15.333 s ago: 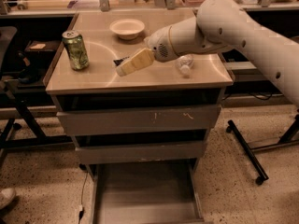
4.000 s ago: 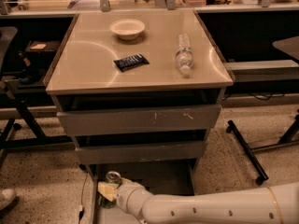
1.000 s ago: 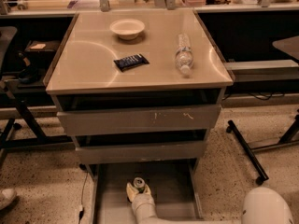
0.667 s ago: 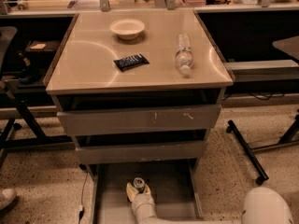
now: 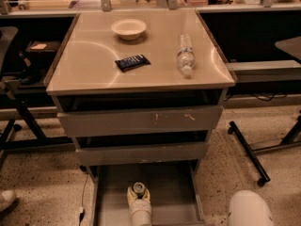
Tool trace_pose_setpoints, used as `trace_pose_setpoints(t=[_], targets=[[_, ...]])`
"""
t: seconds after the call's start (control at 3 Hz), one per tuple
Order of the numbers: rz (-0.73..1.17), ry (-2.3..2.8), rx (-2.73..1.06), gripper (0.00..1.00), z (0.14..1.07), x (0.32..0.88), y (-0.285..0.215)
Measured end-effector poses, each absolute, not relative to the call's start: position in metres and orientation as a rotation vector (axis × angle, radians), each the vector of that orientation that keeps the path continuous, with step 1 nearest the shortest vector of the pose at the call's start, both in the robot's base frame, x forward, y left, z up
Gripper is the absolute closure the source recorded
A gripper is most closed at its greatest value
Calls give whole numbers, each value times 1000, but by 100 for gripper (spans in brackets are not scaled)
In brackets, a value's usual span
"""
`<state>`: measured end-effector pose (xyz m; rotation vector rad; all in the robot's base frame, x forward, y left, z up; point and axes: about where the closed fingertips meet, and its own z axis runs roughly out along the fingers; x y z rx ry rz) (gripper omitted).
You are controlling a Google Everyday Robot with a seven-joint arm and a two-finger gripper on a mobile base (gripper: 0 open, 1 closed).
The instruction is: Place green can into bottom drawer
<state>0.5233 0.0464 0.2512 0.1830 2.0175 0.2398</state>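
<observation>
The green can stands upright on the floor of the open bottom drawer, left of its middle. Only its silver top with the pull tab shows; the body is hidden behind my gripper. My gripper reaches into the drawer from the lower edge of the view, with its pale fingers on both sides of the can and closed on it. The rounded white arm segment shows at the lower right.
Above the open drawer are two shut grey drawers with scuffed fronts. On the tabletop lie a white bowl, a dark snack packet and a clear water bottle. Chair legs stand to the right.
The can has left the tabletop's left side, and the arm has gone from over the table into the bottom drawer. Over the last second the arm has shifted a little.
</observation>
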Motion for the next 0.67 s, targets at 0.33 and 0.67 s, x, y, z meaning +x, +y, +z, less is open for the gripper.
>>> trace_pose_setpoints(t=[0.33, 0.67], targets=[[172, 2001, 216, 100, 239, 523, 41], [123, 1984, 212, 100, 232, 522, 37]])
